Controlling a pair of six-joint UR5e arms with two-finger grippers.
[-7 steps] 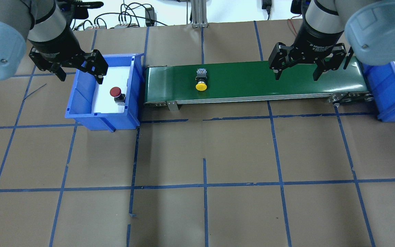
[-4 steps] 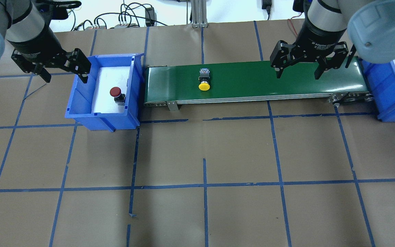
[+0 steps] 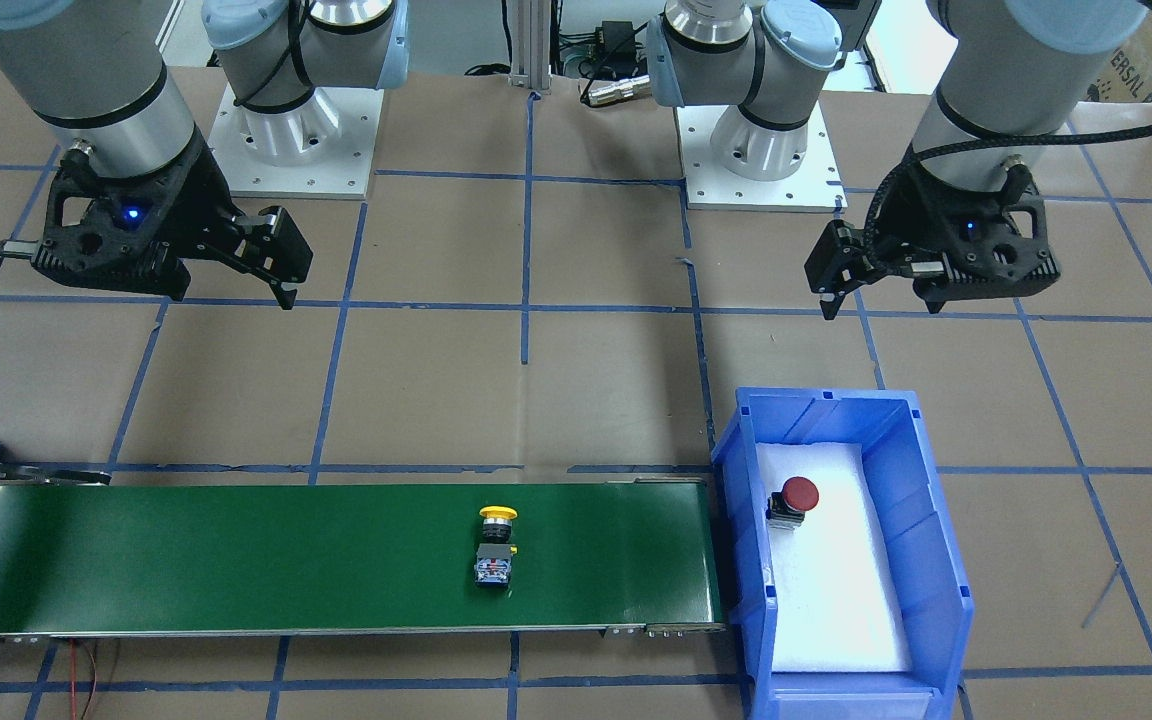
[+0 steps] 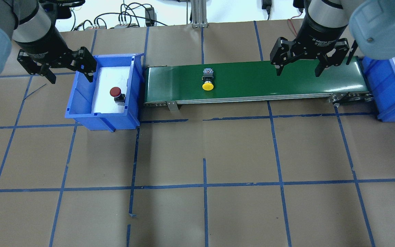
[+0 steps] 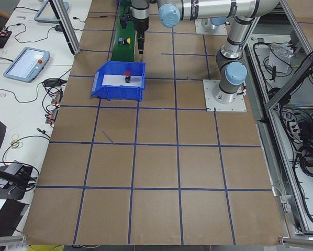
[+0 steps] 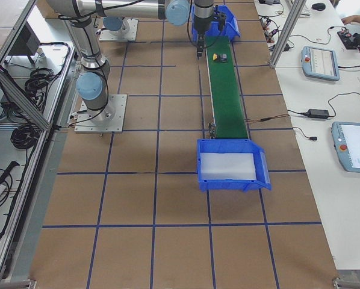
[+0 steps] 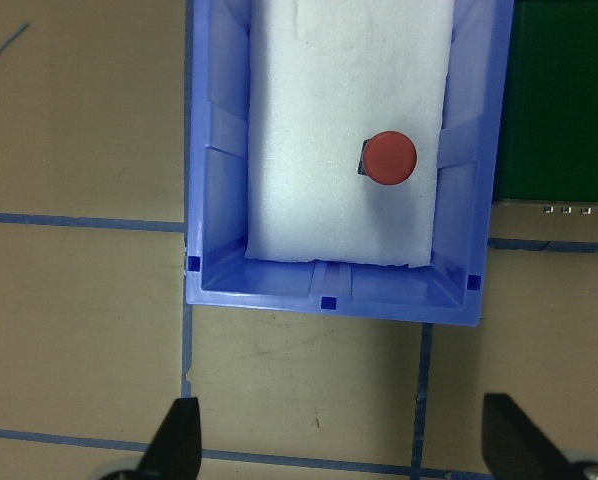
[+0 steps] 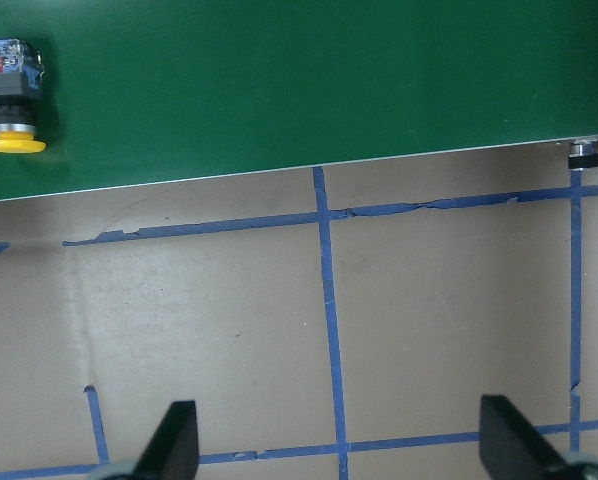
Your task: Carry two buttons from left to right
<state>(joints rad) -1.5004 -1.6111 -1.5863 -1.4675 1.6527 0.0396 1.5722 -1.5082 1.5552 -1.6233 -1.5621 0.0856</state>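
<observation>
The yellow-capped button [image 4: 208,82] lies on its side on the green conveyor belt [image 4: 252,82], left of the belt's middle; it also shows in the front view [image 3: 496,540] and the right wrist view [image 8: 9,110]. The red-capped button [image 4: 117,93] stands on white foam in the left blue bin [image 4: 81,99], and shows in the left wrist view [image 7: 390,158]. My left gripper [image 4: 71,79] is open and empty, above the bin's near wall. My right gripper [image 4: 298,73] is open and empty above the table on my side of the belt's right part, well right of the yellow button.
A second blue bin [image 4: 389,89] with white foam stands at the belt's right end. Brown paper with a blue tape grid [image 4: 204,185] covers the table. Cables and an aluminium post [image 4: 197,13] lie along the far edge.
The yellow button has ridden the belt a little to the right. My left gripper swung left, then came back toward the bin. My right gripper has hardly moved.
</observation>
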